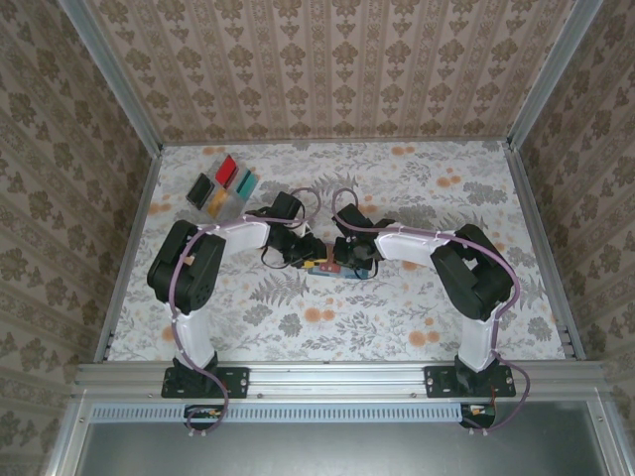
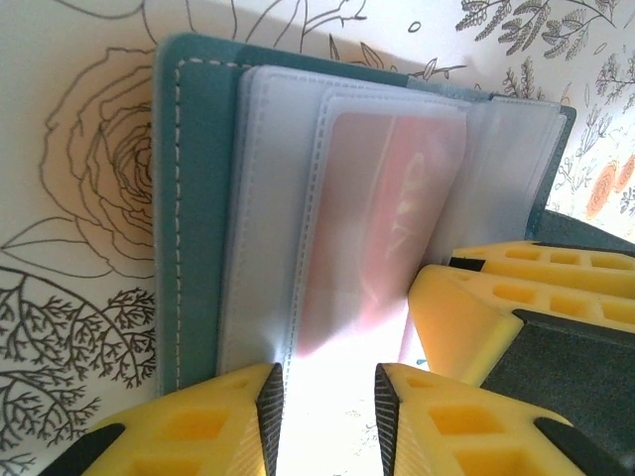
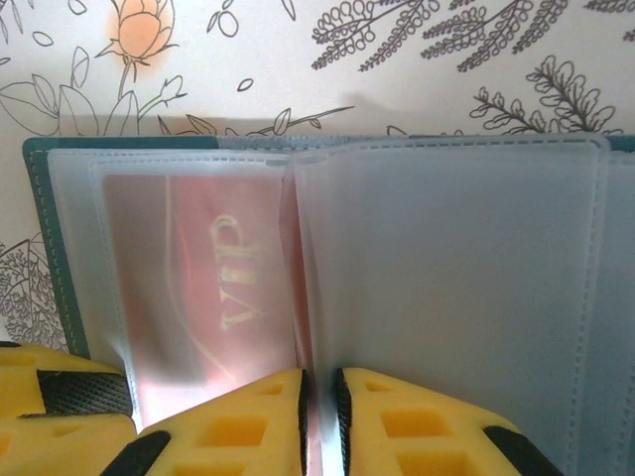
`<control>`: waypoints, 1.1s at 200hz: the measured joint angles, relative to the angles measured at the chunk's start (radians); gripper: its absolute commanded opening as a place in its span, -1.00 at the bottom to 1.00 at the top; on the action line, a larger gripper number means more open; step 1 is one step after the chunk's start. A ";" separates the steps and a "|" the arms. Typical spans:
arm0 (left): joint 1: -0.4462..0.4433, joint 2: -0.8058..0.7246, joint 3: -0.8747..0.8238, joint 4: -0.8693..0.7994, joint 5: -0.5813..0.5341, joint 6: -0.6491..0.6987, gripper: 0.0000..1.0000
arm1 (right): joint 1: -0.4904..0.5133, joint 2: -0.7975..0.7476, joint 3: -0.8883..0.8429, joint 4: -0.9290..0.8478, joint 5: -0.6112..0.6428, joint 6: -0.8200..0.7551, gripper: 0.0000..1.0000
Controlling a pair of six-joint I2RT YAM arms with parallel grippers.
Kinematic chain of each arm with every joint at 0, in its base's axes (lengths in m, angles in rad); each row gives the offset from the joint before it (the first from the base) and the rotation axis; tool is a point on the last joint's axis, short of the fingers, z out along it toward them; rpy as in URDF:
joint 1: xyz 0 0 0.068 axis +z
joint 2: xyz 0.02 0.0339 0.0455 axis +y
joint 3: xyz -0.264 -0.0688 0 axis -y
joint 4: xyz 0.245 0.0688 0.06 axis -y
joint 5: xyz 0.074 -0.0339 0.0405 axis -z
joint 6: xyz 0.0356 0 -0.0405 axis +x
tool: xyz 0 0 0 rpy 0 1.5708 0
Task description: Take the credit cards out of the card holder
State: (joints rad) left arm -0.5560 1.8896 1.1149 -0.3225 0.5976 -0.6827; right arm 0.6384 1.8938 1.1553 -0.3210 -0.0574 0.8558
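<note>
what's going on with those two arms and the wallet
Both arms work on the open card holder in the middle. The left claw and right claw each straddle its clear sleeves; a firm grip isn't clear. A red VIP card is still sleeved. Several cards lie in a clear tray at the far left.

A floral-print tabletop sits enclosed by damask-papered walls and aluminium rails.

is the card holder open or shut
Open: the card holder lies spread, its clear sleeves exposed, with a red card sitting inside one sleeve.
</note>
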 measured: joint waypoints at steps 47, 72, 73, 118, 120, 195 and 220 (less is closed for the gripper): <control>-0.001 0.000 0.000 0.001 -0.004 -0.001 -0.32 | 0.000 0.009 0.009 -0.004 0.001 0.000 -0.73; -0.002 0.000 0.002 -0.001 -0.008 -0.001 -0.31 | 0.000 0.010 0.011 -0.006 0.001 0.000 -0.76; -0.002 0.000 0.002 -0.001 -0.008 -0.001 -0.31 | 0.000 0.010 0.011 -0.007 0.001 0.000 -0.76; -0.019 0.004 0.024 -0.030 -0.042 0.003 -0.31 | 0.000 0.011 0.012 -0.008 0.001 0.003 -0.79; -0.019 0.005 0.024 -0.030 -0.042 0.003 -0.31 | 0.000 0.011 0.012 -0.008 0.001 0.003 -0.79; -0.019 0.015 0.005 0.044 0.005 -0.013 -0.54 | 0.000 0.010 0.012 -0.006 -0.003 0.003 -0.75; -0.019 0.015 -0.003 0.065 0.008 -0.020 -0.66 | 0.000 0.009 0.012 -0.006 -0.004 0.002 -0.65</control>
State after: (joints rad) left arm -0.5751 1.9049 1.1122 -0.2573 0.6056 -0.7029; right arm 0.6384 1.9026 1.1671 -0.3275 -0.0612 0.8577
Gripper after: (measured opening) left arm 0.190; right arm 0.151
